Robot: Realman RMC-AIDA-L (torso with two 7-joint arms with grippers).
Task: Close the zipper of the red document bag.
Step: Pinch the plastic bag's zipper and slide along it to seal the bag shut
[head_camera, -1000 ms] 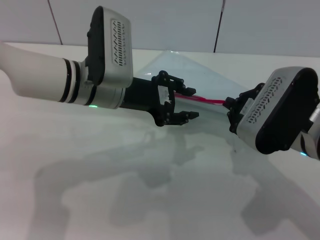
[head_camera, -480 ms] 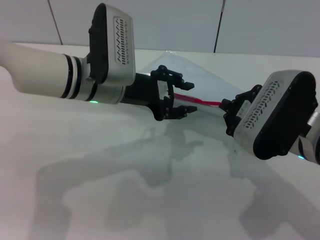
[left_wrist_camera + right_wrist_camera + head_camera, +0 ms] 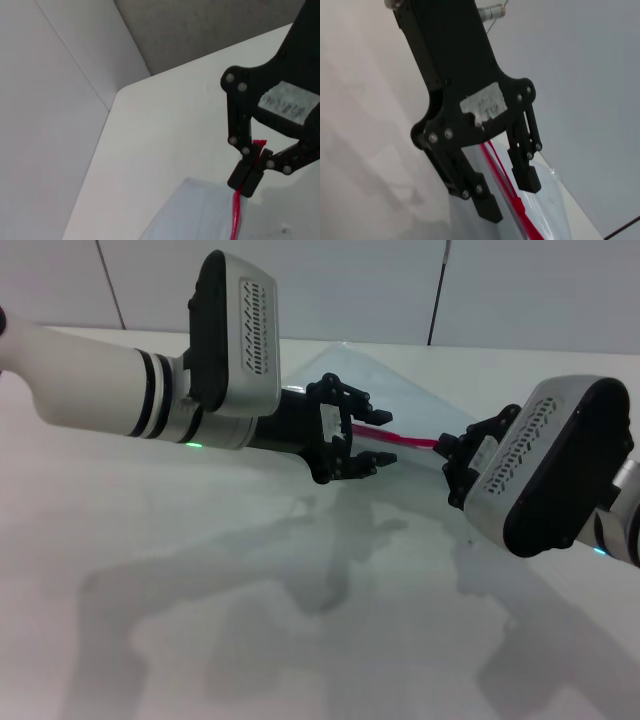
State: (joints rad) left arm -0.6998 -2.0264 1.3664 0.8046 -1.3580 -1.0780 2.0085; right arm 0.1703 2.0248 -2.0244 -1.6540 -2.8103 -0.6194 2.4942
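Observation:
The red document bag (image 3: 410, 405) is held up over the white table, a translucent pouch with its red zipper (image 3: 410, 441) running across the middle of the head view. My left gripper (image 3: 378, 442) is open, one finger on each side of the zipper's left stretch. The right wrist view shows that gripper (image 3: 512, 197) straddling the zipper (image 3: 522, 212) without clamping it. My right gripper (image 3: 450, 455) is at the strip's right end. In the left wrist view it (image 3: 248, 177) is shut on the zipper (image 3: 236, 215) above the bag (image 3: 195, 210).
The white table (image 3: 200, 590) stretches toward me with only the arms' shadows on it. A grey panelled wall (image 3: 330, 280) stands behind the table's far edge.
My left arm has reached slightly further right along the zipper and its fingers stand a little closer together. My right gripper has shifted a little left, still pinching the strip.

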